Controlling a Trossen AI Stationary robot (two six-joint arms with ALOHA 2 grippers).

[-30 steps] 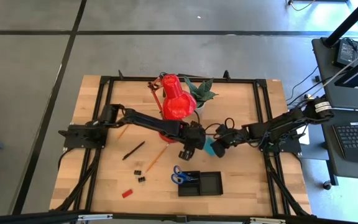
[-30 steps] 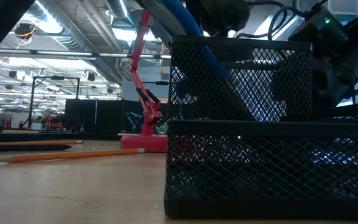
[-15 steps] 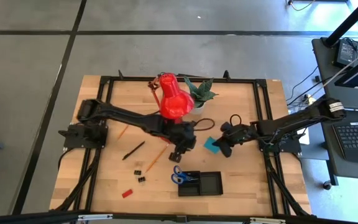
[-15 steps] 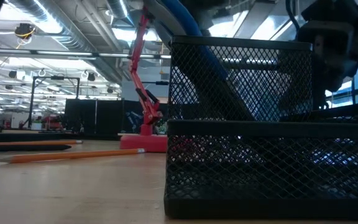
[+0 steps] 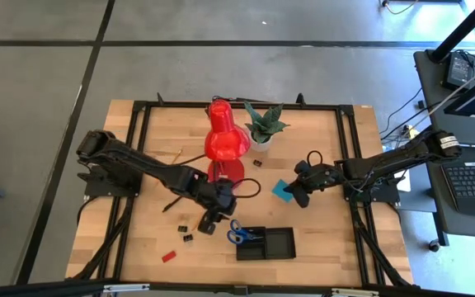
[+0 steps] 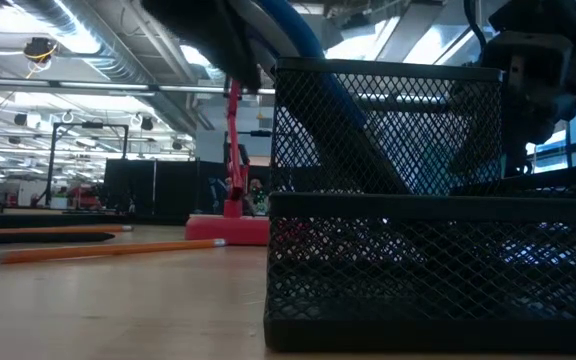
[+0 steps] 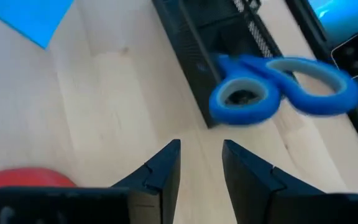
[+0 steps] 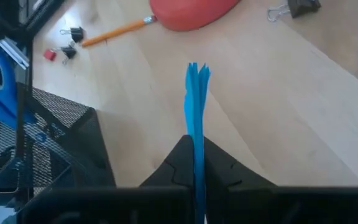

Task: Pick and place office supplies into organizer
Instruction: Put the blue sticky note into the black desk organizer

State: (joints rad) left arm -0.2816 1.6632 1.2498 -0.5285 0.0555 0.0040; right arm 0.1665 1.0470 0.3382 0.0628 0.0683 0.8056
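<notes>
Left tool: hovering well above the worktop just left of the scissors, fingers standing apart with nothing between them, so it's released and carrying nothing.

Right tool: sitting out on the right half of the worktop, clenched on the blue note pad, which is sticking out edge-on from between its fingers in the right wrist view.

Scissors: blue handles are hanging over the left end of the organizer, blades reaching into it. In the left wrist view the handles are lying right at the tray's edge.

Organizer: black mesh tray sitting near the front edge of the worktop, a bit right of centre. It's filling most of the low view.

Pencil: orange one lying flat on the wood, well left of the tray, with a dark pen lying just behind it.

Black clips: a couple sitting loose to the left of the left tool.

Red block: lying near the front left, apart from everything else.

Red lamp: standing at the back middle, shade hanging over the worktop.

Plant: standing just right of the lamp.
</notes>
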